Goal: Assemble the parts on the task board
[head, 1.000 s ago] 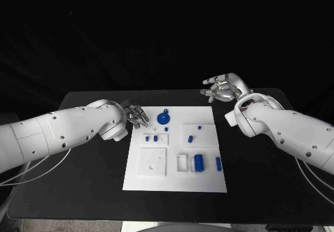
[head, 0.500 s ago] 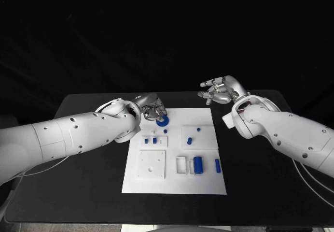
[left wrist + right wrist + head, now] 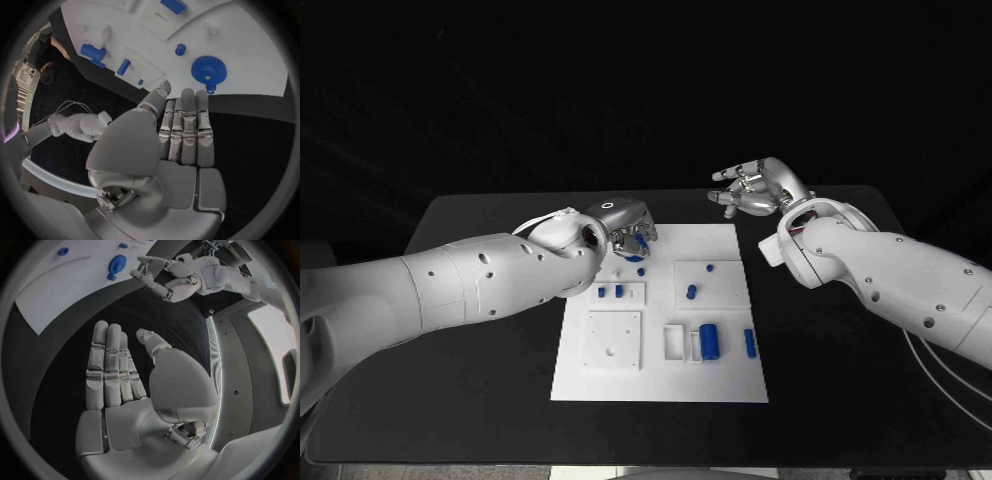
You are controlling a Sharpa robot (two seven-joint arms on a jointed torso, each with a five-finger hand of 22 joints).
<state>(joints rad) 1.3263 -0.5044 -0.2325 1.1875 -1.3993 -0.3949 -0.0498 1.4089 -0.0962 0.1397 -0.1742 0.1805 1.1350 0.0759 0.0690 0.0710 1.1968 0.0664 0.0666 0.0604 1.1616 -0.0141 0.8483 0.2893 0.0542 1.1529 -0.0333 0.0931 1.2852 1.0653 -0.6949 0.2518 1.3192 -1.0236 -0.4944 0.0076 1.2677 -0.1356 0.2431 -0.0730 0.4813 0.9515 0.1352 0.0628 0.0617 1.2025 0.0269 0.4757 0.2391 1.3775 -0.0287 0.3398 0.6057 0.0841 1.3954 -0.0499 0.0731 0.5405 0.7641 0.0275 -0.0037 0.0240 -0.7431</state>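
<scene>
The white task board (image 3: 661, 385) lies in the middle of the black table. A blue gear (image 3: 636, 256) sits near its far left corner. My left hand (image 3: 625, 225) hovers at that corner, partly covering the gear. In the left wrist view the left hand (image 3: 181, 135) is flat and holds nothing, its fingertips (image 3: 187, 95) just short of the gear (image 3: 206, 69). My right hand (image 3: 754, 188) hangs over the table beyond the board's far right corner. The right wrist view shows the right hand (image 3: 115, 375) flat and empty.
Small blue pegs (image 3: 610, 292) stand in a white block left of centre, and others (image 3: 692, 292) in a block to the right. A blue cylinder (image 3: 711, 340) and a blue bar (image 3: 749, 343) lie near the board's front right. At the front left is a square white plate (image 3: 615, 338).
My left arm has swung from the board's left edge toward the far corner, bringing the hand over the blue gear. The right hand has barely moved.
</scene>
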